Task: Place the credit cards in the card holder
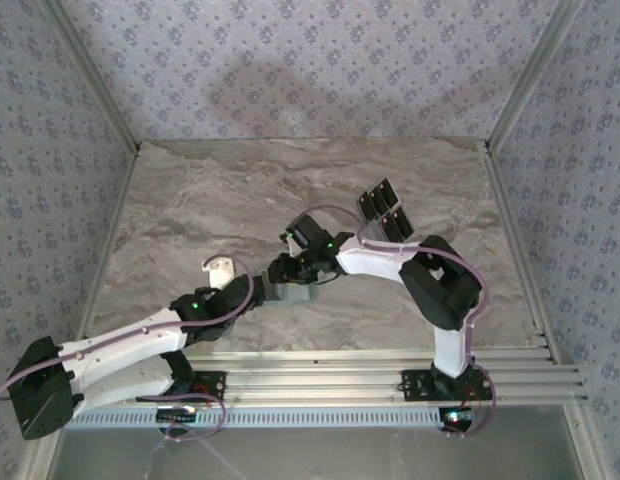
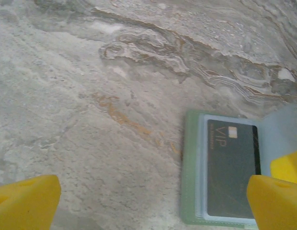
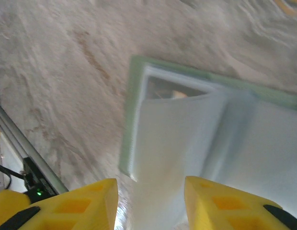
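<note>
An opened card holder (image 2: 189, 182), one credit card (image 2: 232, 172) sleeved, is shown; left gripper (image 2: 151, 201) is spread wide; right gripper (image 3: 151, 206) is half-closed about its clear sleeve (image 3: 172, 139), grip undeterminable.

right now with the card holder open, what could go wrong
The clear sleeve stands between the fingers of the right tool; a pull might drag the whole card holder. The VIP card lies close by one finger of the open left tool, which might nudge it out.
</note>
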Robot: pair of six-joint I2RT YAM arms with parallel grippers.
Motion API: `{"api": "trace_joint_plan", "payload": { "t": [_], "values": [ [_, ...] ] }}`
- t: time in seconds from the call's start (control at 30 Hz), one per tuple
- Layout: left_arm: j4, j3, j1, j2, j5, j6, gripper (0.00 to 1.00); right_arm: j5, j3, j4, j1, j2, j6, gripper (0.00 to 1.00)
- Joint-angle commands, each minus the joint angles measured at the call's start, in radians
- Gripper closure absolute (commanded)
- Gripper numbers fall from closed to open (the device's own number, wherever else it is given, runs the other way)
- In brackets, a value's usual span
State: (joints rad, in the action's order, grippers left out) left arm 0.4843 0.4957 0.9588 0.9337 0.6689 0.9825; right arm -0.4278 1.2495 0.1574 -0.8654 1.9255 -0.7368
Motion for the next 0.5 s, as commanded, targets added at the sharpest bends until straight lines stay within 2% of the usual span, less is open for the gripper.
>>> {"api": "trace_joint_plan", "payload": {
  "t": [0.0, 0.23, 0.47],
  "values": [
    [0.034, -0.007, -0.009, -0.028, 0.023, 0.018, 0.0, 0.027, 0.075, 0.069, -0.021, 0.075, 0.003, 0.57],
    [0.022, -0.035, -0.014, -0.072, 0.015, 0.018, 0.0, 0.037, 0.126, 0.107, -0.036, 0.135, 0.011, 0.56],
    [-0.005, -0.049, -0.024, -0.074, -0.004, 0.006, 0.0, -0.014, 0.185, 0.152, -0.004, 0.042, 0.099, 0.56]
  ]
}}
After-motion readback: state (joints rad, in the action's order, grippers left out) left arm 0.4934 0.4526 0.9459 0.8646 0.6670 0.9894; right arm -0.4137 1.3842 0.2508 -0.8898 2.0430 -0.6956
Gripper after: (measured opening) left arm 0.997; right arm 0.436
